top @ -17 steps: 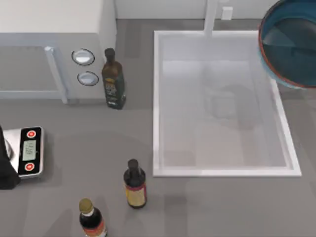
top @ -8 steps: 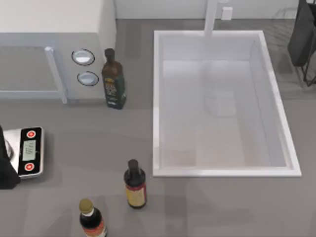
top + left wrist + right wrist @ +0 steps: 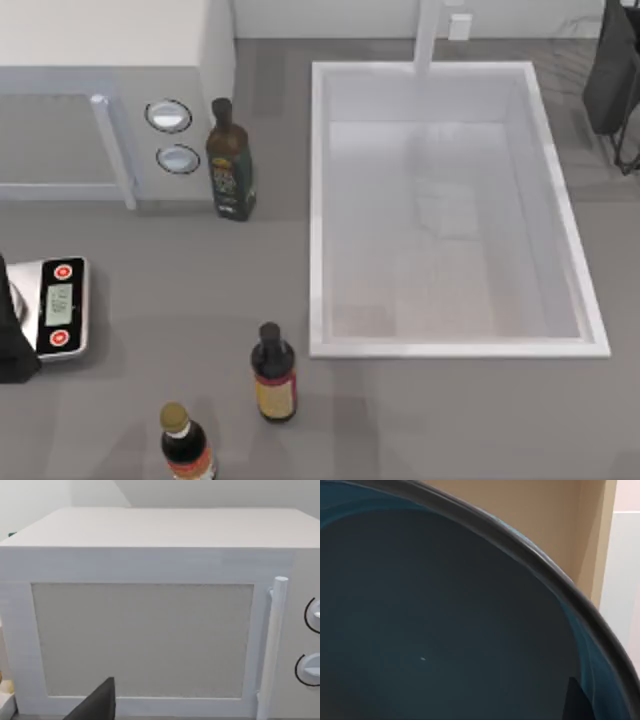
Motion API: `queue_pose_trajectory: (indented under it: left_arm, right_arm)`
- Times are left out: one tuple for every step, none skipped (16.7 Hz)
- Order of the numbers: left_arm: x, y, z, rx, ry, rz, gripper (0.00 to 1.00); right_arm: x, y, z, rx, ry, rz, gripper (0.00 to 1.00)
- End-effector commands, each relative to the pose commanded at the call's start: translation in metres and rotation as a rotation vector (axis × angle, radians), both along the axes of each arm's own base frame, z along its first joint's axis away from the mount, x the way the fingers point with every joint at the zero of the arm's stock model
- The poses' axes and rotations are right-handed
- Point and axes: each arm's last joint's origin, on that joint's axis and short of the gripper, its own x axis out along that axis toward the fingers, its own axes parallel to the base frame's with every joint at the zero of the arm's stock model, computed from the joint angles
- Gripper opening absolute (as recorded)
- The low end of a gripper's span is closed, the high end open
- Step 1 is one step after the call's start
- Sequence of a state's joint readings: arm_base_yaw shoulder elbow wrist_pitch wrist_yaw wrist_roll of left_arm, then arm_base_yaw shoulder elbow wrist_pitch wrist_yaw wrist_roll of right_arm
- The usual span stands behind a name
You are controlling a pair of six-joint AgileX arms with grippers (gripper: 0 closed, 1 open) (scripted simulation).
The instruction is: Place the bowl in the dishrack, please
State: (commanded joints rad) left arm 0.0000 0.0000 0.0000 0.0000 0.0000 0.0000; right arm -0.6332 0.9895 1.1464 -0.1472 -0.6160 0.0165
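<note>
Top view: bowl (image 3: 445,630) gone from above sink (image 3: 318,200); fingers' state unclear.

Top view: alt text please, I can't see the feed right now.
White sink basin at centre-right, dark part of the dishrack at the top-right corner with its thin wires. Microwave upper left, scale at left, three dark bottles on the grey counter.

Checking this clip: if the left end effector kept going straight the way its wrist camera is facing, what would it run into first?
Most likely the white microwave: its door panel sits squarely ahead in the left wrist view, handle off to one side. Nothing appears between them, though depth is hard to judge.
</note>
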Motion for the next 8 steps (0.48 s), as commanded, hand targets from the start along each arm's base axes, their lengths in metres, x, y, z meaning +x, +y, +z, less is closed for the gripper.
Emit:
queue_pose_trajectory:
  left_arm:
    - [0.000,0.000,0.000,0.000,0.000,0.000,1.00]
    - [0.000,0.000,0.000,0.000,0.000,0.000,1.00]
    - [0.000,0.000,0.000,0.000,0.000,0.000,1.00]
    - [0.000,0.000,0.000,0.000,0.000,0.000,1.00]
    - [0.000,0.000,0.000,0.000,0.000,0.000,1.00]
    - [0.000,0.000,0.000,0.000,0.000,0.000,1.00]
    - [0.000,0.000,0.000,0.000,0.000,0.000,1.00]
    - [0.000,0.000,0.000,0.000,0.000,0.000,1.00]
  right_arm:
    - [0.000,0.000,0.000,0.000,0.000,0.000,0.00]
    - [0.001,0.000,0.000,0.003,0.001,0.001,0.00]
    - [0.002,0.000,0.000,0.003,0.001,0.001,0.00]
    - [0.005,-0.002,-0.001,0.003,0.001,0.001,0.00]
    - [0.011,-0.005,-0.003,0.003,0.002,0.000,0.00]
    - [0.021,-0.009,-0.007,0.004,0.004,-0.002,0.00]
    - [0.033,-0.015,-0.013,0.005,0.006,-0.004,0.00]
    - [0.048,-0.020,-0.021,0.005,0.007,-0.006,0.00]
